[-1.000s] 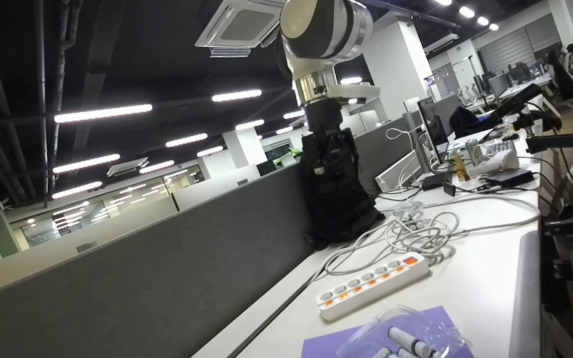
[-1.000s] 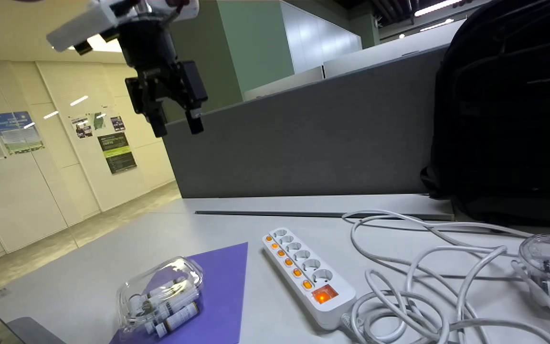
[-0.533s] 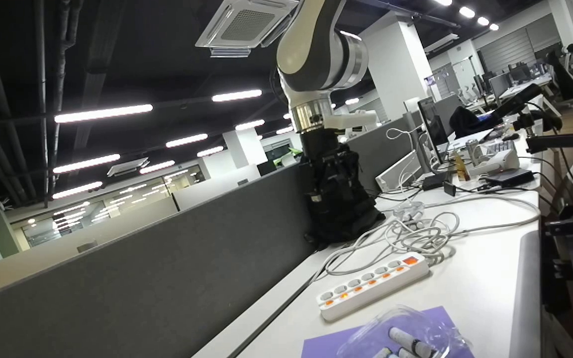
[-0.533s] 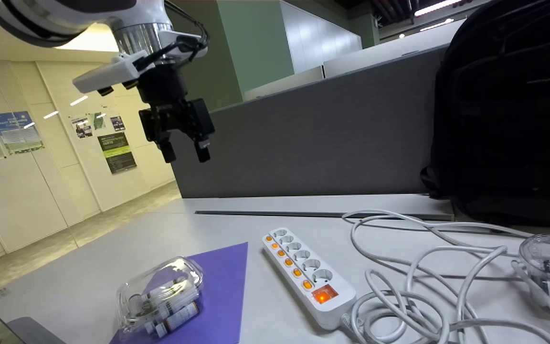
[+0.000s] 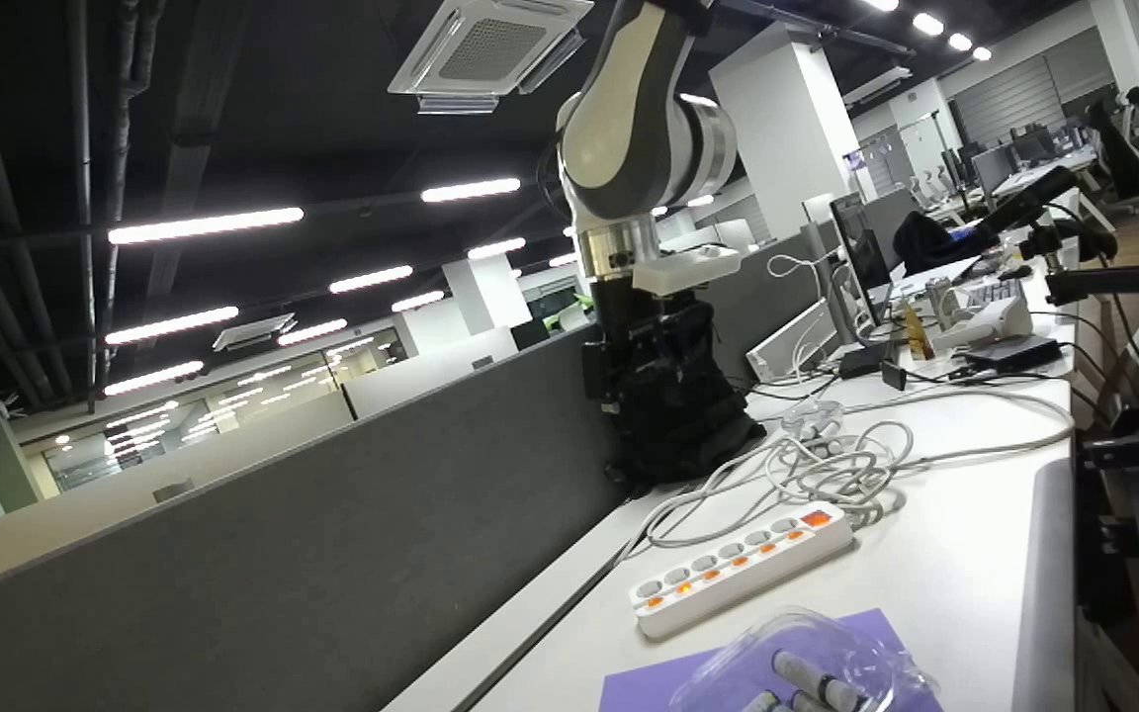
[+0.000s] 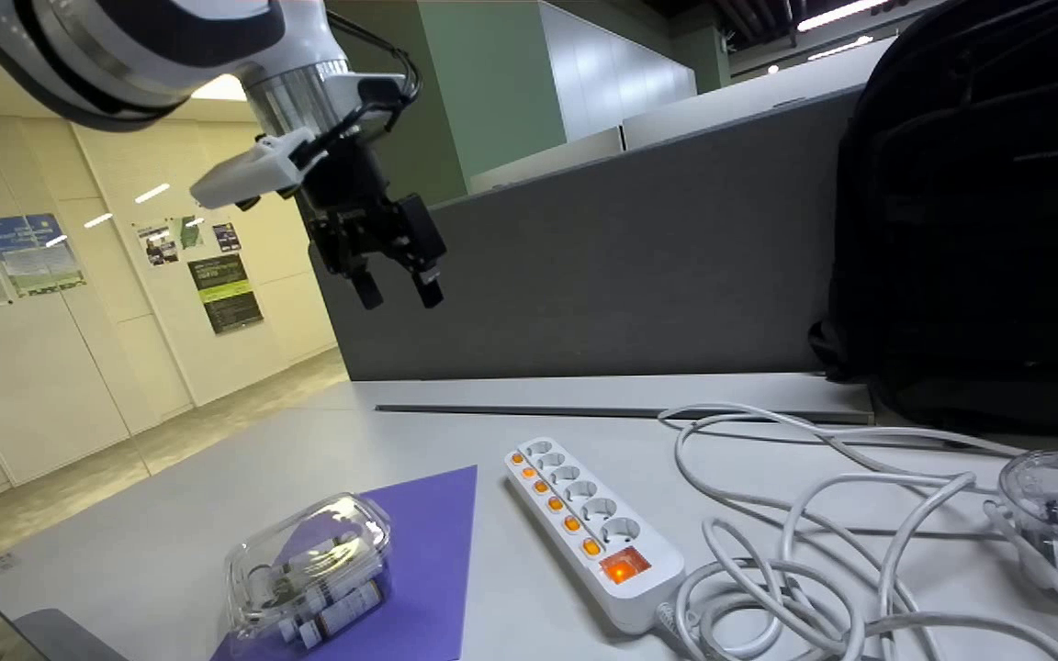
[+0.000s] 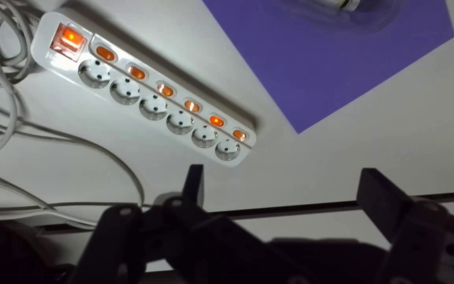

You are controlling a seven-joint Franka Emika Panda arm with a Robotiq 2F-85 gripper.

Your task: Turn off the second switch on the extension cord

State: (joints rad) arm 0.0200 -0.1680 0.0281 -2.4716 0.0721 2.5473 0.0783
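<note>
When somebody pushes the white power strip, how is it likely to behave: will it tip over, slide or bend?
The power strip will probably not tip, because it lies flat and low on the table. It may slide somewhat, as I see nothing fixing it down. It looks like hard plastic, so it should hardly bend.

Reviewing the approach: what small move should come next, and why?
I'd probably shift the tool toward the glowing small switch on the extension cord; it's likely the target, second from the end opposite the big switch. In the wrist view the target sits up and left of the midpoint between the spread fingertips, so lowering straight down could miss.
</note>
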